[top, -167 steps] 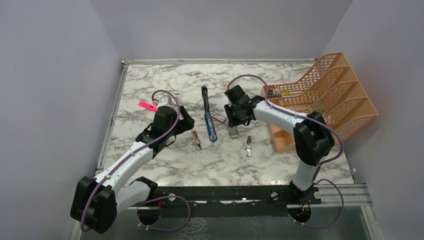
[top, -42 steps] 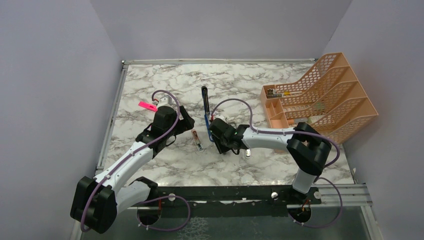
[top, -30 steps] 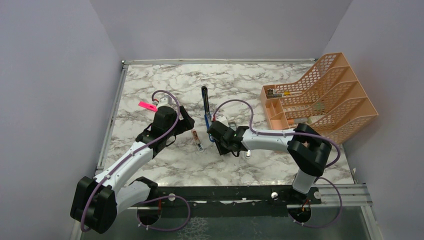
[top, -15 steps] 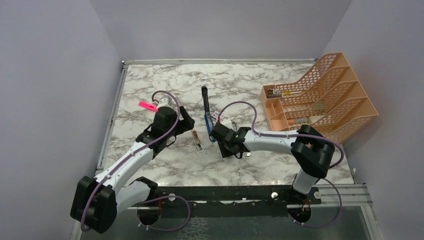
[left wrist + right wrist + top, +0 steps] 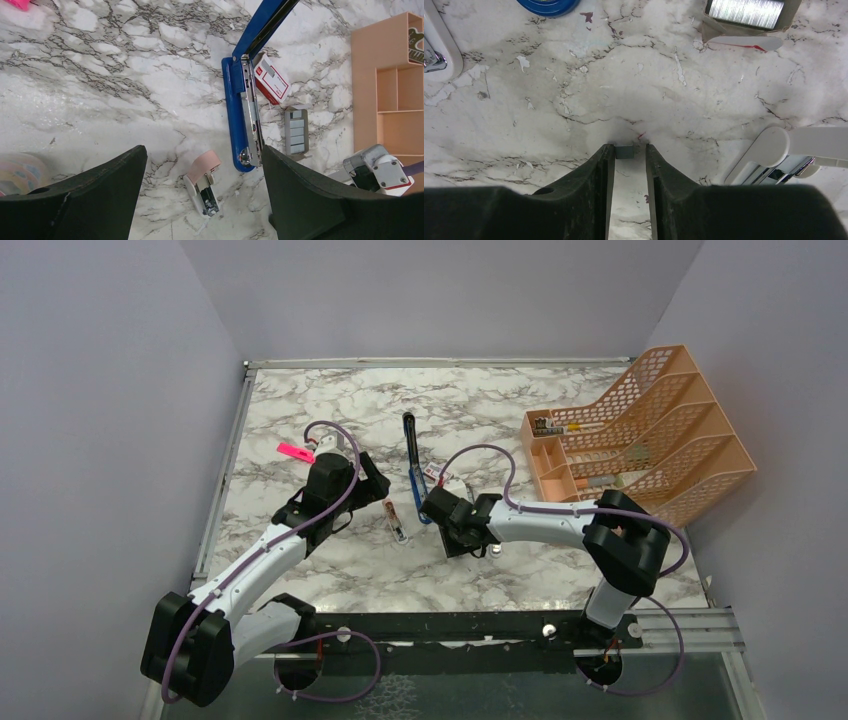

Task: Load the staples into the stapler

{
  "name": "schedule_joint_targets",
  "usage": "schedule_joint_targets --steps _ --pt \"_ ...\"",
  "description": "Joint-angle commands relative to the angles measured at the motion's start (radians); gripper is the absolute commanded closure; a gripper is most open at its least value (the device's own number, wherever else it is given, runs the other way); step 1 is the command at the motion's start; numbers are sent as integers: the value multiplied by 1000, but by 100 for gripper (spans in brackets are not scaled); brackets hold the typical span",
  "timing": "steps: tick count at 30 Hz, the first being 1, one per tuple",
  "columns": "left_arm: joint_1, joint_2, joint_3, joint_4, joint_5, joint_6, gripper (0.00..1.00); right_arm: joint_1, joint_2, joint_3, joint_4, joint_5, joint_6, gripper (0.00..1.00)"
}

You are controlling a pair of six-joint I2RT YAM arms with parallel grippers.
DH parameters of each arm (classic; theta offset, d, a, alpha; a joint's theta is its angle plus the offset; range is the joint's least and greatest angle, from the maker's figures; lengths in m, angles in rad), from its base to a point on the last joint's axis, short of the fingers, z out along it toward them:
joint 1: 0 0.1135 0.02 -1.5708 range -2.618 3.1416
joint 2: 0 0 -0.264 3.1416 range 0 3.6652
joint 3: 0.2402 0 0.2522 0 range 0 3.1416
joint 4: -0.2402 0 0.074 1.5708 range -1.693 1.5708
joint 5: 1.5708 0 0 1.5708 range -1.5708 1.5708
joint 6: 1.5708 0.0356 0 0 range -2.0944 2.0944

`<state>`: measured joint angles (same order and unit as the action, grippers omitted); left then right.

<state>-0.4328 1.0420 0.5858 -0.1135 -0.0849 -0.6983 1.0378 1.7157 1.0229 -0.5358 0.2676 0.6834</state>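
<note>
While the top view is showing the stapler (image 5: pixel 413 468) lying opened on the marble table (image 5: pixel 300 400), the right gripper (image 5: pixel 438 514) is hovering at its near end and the left gripper (image 5: pixel 368 478) is hanging just to its left. Left wrist view: the fingers are standing spread wide, holding nothing. Right wrist view: the jaws are standing narrowly apart with the staples (image 5: pixel 624 151) sitting between the fingertips, against one finger; whether they are clamping the block cannot be told.
</note>
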Motion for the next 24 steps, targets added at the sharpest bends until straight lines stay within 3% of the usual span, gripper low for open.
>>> schedule_joint_targets --steps 1,4,14,24 --pt "6 3 -4 22 22 -3 15 8 13 18 -51 -19 -2 69" --pt "6 2 -4 22 22 -3 15 8 17 25 -54 -19 -3 77" --pt "6 -7 -7 14 17 -1 15 8 31 50 -63 -5 -6 70" --pt "6 -22 -21 22 20 -6 15 8 33 67 -58 -1 -7 81"
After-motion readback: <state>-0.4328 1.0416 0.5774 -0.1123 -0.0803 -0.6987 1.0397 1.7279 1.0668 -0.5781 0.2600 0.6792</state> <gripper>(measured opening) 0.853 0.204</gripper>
